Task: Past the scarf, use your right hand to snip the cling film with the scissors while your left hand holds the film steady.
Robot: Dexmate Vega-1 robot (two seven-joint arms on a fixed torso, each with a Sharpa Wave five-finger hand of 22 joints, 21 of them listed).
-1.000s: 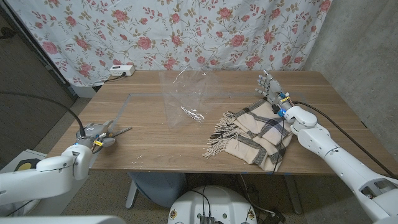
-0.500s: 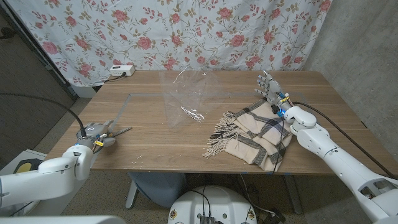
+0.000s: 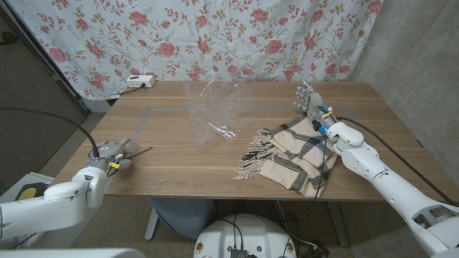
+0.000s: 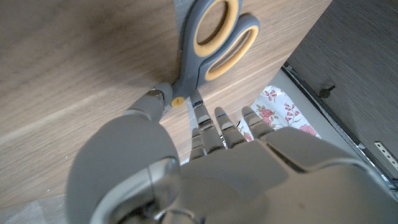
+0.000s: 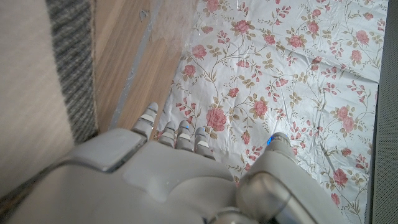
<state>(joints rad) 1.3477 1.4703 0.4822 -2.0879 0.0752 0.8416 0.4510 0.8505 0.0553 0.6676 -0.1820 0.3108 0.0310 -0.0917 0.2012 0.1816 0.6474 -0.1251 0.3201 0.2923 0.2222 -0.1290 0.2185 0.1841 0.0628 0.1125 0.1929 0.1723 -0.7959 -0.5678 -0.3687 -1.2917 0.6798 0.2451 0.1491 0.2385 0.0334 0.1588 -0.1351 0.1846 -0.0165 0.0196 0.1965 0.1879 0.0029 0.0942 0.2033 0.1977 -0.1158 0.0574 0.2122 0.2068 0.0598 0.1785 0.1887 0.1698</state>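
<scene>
Nothing cut yet: your right hand (image 3: 310,100) hovers fingers-spread and empty by the scarf (image 3: 292,155), scissors (image 4: 208,42) lie at your left hand's (image 3: 107,153) fingertips, cling film (image 3: 214,115) unheld.

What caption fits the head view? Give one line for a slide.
Left hand beside the scissors, right hand raised past the scarf, cling film mid-table.

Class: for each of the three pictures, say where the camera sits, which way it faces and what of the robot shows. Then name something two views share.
Head view: on the head, looking down at the table; both arms, left hand, right hand.
Left wrist view: on the left wrist, facing along the hand's palm at the scissors.
Right wrist view: on the right wrist, facing past the scarf to the curtain.
Shared: scissors, scarf and curtain also show in the head view.
</scene>
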